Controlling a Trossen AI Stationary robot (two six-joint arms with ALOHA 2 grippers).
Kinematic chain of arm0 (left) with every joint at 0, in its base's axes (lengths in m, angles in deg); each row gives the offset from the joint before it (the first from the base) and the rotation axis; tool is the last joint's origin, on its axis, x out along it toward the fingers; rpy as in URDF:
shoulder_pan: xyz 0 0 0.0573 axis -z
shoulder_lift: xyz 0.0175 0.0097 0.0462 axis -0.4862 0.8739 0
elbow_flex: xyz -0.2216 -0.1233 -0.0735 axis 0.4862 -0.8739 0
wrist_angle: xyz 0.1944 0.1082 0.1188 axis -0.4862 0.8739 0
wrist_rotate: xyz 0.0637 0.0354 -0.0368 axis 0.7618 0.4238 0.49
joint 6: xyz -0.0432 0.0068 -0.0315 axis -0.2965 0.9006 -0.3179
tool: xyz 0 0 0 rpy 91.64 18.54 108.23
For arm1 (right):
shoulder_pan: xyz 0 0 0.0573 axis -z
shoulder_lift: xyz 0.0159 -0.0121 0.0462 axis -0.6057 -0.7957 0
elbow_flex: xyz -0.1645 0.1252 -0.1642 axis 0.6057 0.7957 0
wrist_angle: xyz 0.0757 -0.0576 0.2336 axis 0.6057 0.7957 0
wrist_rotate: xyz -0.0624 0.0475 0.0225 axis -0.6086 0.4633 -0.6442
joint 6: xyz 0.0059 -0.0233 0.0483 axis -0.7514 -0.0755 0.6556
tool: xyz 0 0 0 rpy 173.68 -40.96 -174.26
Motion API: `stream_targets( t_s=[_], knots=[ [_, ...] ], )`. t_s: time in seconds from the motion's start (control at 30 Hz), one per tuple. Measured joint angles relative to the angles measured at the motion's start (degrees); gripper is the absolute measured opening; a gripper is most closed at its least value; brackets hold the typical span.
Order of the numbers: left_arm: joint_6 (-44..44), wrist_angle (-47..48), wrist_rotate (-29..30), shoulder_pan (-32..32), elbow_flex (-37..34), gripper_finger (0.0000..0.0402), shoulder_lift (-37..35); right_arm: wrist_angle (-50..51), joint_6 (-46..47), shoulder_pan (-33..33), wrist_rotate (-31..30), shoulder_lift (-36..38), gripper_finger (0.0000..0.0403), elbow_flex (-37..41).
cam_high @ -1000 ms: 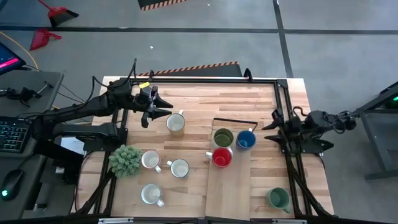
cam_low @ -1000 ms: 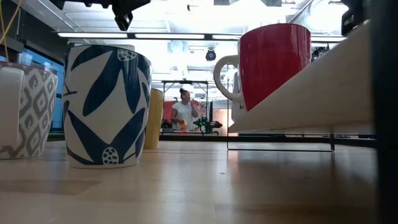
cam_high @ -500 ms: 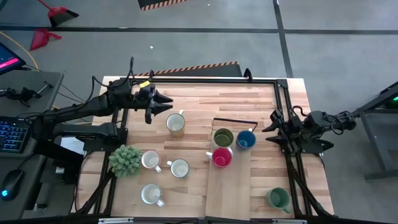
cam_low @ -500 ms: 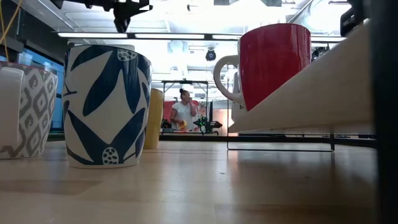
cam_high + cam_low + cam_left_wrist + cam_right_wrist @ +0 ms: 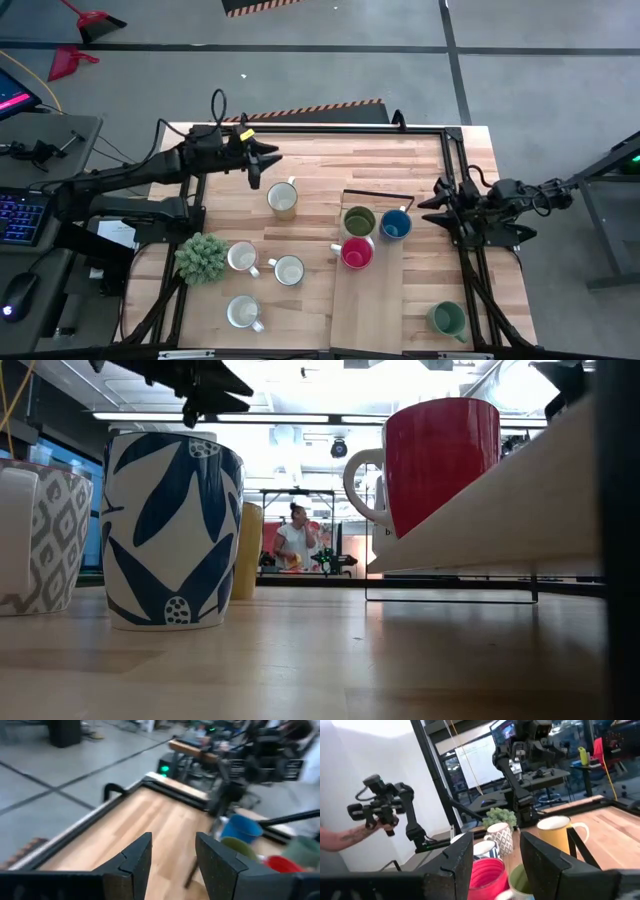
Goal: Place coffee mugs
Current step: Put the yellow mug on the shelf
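While my left pincer [image 5: 268, 160] hangs open and empty above the wooden surface [image 5: 320, 165], I pick a mug. Next it must drop around the round yellow ceramic mug [image 5: 283, 198]. My right pincer [image 5: 432, 206] waits open.

Both arms are dark, nearly black, built of slim jointed segments. The left arm [image 5: 130, 178] carries a looping black cable and a small yellow tag near its wrist. Each claw, left claw [image 5: 268, 163] and right claw [image 5: 432, 206], ends in two angular, matte black fingers [image 5: 134, 861].
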State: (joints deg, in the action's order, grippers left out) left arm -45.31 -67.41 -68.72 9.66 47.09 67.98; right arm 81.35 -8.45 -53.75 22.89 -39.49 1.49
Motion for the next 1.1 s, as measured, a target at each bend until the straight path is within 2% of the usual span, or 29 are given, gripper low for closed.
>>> stream_targets(
  t_s=[0.3, 0.43, 0.7, 1.1],
  knots=[
    [2.61, 17.73, 0.82, 2.92, 9.84, 0.0146, 2.31, 2.66, -0.18, 0.00, -1.33, 0.00, 0.0146, -0.02],
    [-0.58, 22.89, 1.19, 5.54, 11.63, 0.0158, 4.70, 3.77, -0.19, -0.01, -2.07, -0.01, 0.0146, -0.02],
    [-4.64, 26.91, 2.35, 9.42, 11.71, 0.0182, 10.69, 3.87, -1.45, 0.00, -3.00, 0.00, 0.0146, -0.02],
    [-7.95, 27.77, 2.28, 13.45, 11.67, 0.0184, 20.46, 2.94, -1.94, -0.01, -3.39, 0.00, 0.0146, -0.02]
  ],
)
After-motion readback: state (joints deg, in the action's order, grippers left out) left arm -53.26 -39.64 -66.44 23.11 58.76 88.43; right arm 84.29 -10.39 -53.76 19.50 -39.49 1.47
